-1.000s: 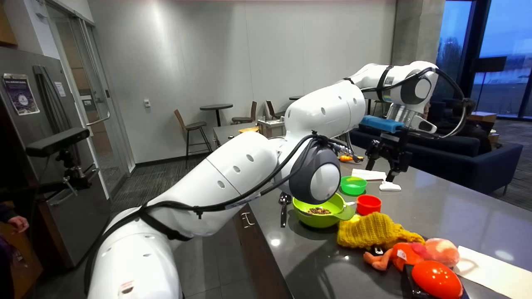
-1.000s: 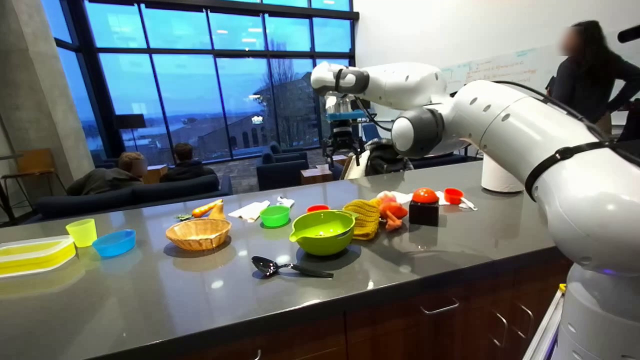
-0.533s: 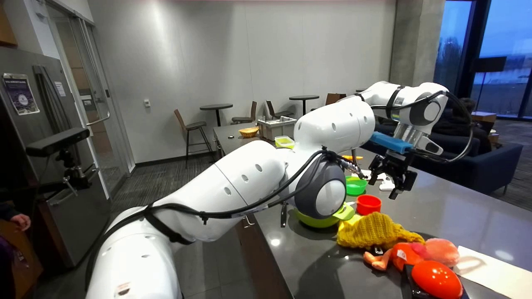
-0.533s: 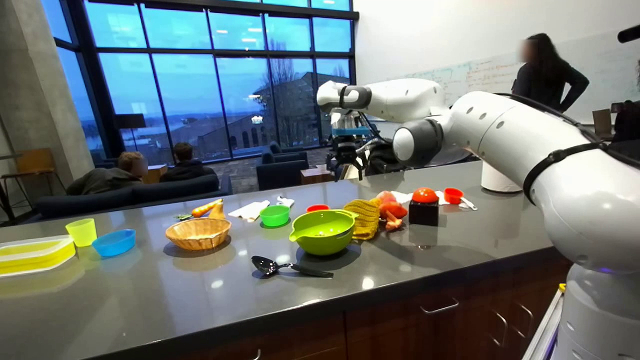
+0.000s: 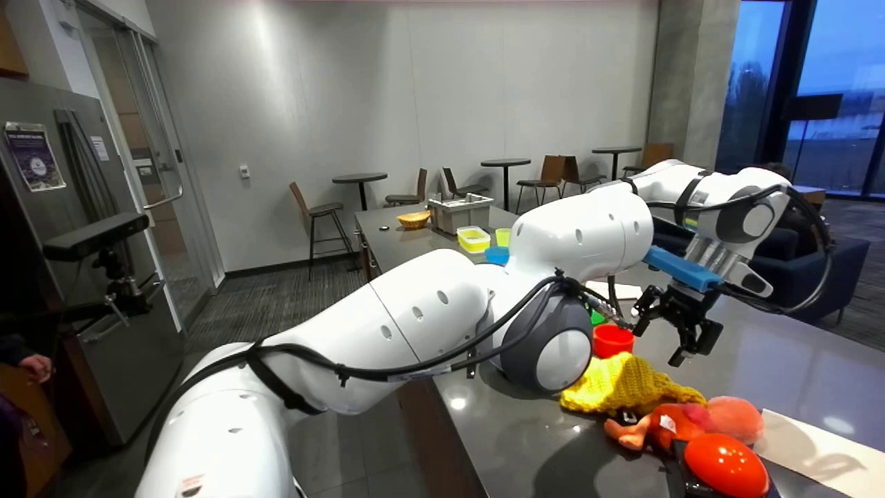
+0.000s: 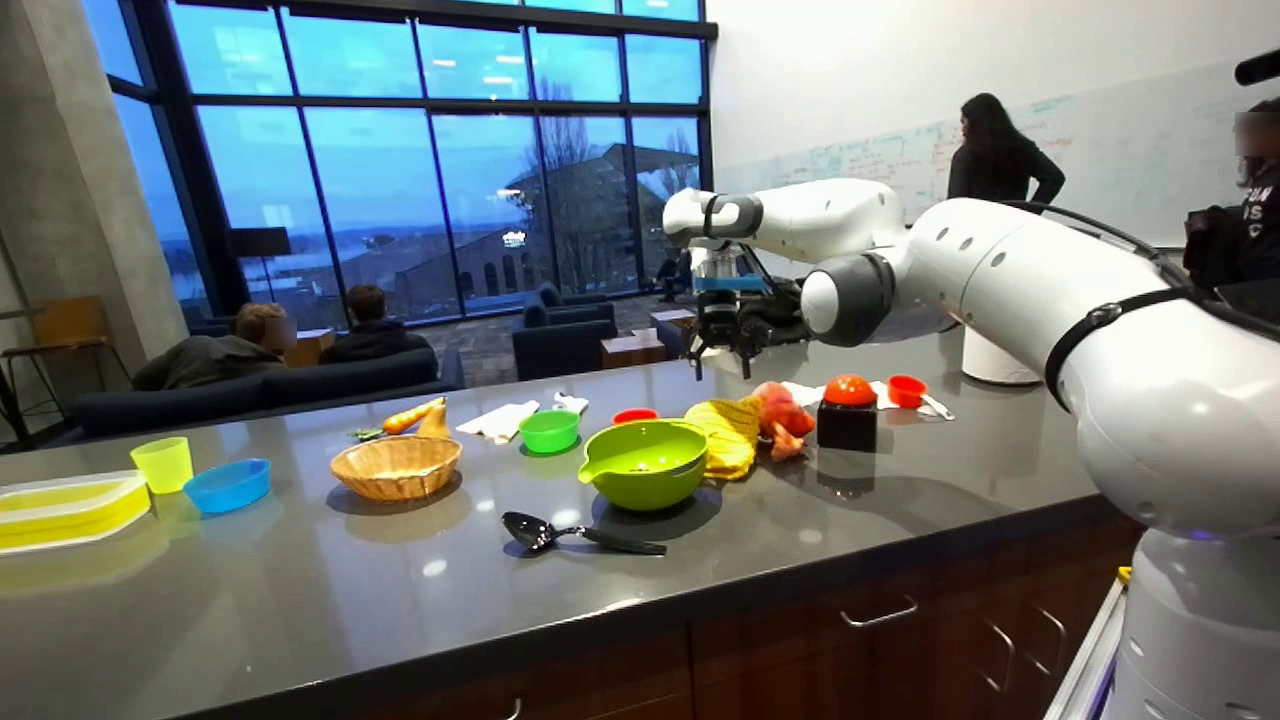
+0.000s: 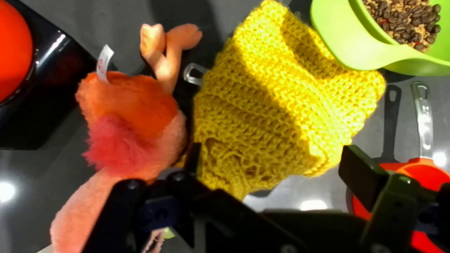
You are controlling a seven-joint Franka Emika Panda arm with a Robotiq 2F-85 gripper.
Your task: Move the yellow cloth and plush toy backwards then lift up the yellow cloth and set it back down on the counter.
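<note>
Cloth (image 7: 267, 105), yellow and knitted, lies rumpled on the tabletop (image 6: 250, 590), between the plush toy (image 7: 130, 123) and the lime-green bowl (image 6: 645, 492). The toy lies right beside the cloth; whether the two touch is hard to tell. In the wrist view the bowl overlaps one edge of the cloth. Above hangs the tool (image 6: 721, 372), its jaws wide apart and nothing held between them, clear of both soft things.

The cloth is down and unheld, so no lift is under way. Whether cloth and toy have had their backward move cannot be read from how they lie; nothing marks where they began. My judgement is that the job stands at the approach, and that the gripping, raising and setting down are left, though a cloth already put back could look much the same.

Farther out, a red cup (image 5: 613, 344) stands near the cloth, and a black box (image 6: 847, 428) with an orange-red dome (image 6: 849, 390) stands just beyond the toy; a push that way would likely have little room.
</note>
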